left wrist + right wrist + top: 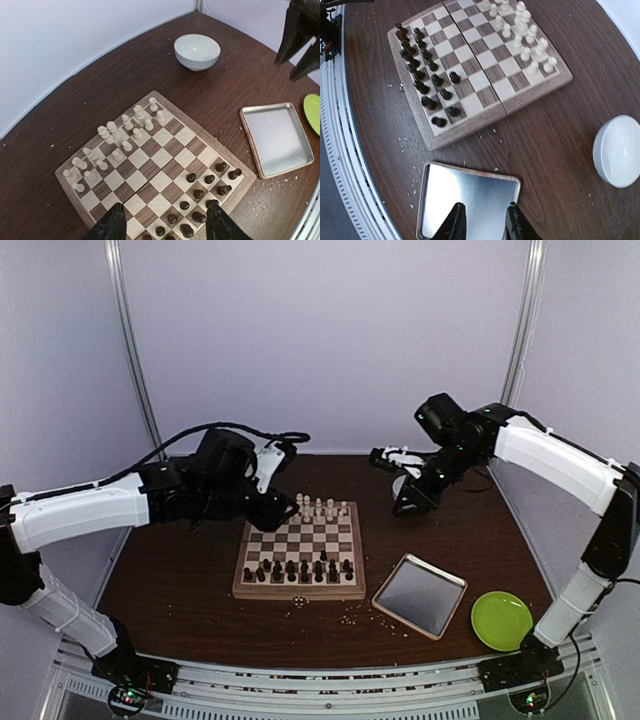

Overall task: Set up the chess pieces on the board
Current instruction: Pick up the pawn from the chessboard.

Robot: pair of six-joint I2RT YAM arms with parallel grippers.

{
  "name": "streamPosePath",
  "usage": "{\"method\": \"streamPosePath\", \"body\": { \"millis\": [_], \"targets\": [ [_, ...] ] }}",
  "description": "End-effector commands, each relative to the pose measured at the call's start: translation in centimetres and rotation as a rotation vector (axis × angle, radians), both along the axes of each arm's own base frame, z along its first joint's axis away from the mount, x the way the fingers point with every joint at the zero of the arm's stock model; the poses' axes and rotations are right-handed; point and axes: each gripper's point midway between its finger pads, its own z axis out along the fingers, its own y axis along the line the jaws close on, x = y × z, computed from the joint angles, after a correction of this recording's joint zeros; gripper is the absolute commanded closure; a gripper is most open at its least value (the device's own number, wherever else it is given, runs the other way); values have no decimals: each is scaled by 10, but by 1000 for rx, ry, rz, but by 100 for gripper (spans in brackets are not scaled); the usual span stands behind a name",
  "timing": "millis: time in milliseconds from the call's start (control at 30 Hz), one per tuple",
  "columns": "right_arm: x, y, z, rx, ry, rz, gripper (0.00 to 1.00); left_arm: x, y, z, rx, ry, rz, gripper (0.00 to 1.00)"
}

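Board [260, 590] mid-table; dark pieces [298, 569] near rows, cream pieces [322, 507] far rows. Likely light, smooth, tippy: pinch upper stem from above. Left gripper [166, 210] spread, empty, over near rows; right gripper [485, 207] barely parted, empty, above tray [445, 200].

We list, on the dark counter [560, 145]:

- One board [481, 65], lying open and flat.
- Dark chess pieces [422, 75], in two rows along its left side, with one standing further in.
- Cream chess pieces [525, 35], crowded on its upper right side.
- One metal tray [470, 192], near the board's lower edge.
- One white bowl [617, 150], at the right.
- Pale crumbs [402, 89], scattered.
- Our right gripper [485, 222], above the tray, fingers slightly apart and empty.
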Motion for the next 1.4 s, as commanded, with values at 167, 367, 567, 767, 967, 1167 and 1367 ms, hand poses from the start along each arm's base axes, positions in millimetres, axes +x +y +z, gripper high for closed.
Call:
{"method": "streamPosePath", "body": {
  "millis": [167, 367, 567, 767, 967, 1167, 1367],
  "targets": [
    [2, -50, -20, 172, -145, -131, 70, -5, -50, -73, 227, 288, -216, 53],
    [7, -59, -23, 171, -150, -142, 70, 8, -73, -99, 233, 342, -216, 53],
    [5, -56, -30, 167, -123, -112, 71, 15, -81, -121, 253, 376, -198, 55],
    [3, -55, -34, 160, -102, -97, 71, 20, -80, -138, 292, 382, -178, 64],
    [4, -55, -36, 155, -99, -98, 71, 22, -80, -155, 318, 400, -176, 73],
    [4, -55, -40, 151, -83, -98, 71, 26, -84, -161, 321, 396, -171, 76],
    [4, -54, -44, 144, -71, -97, 72, 26, -85, -163, 324, 398, -177, 88]
  ]
}}
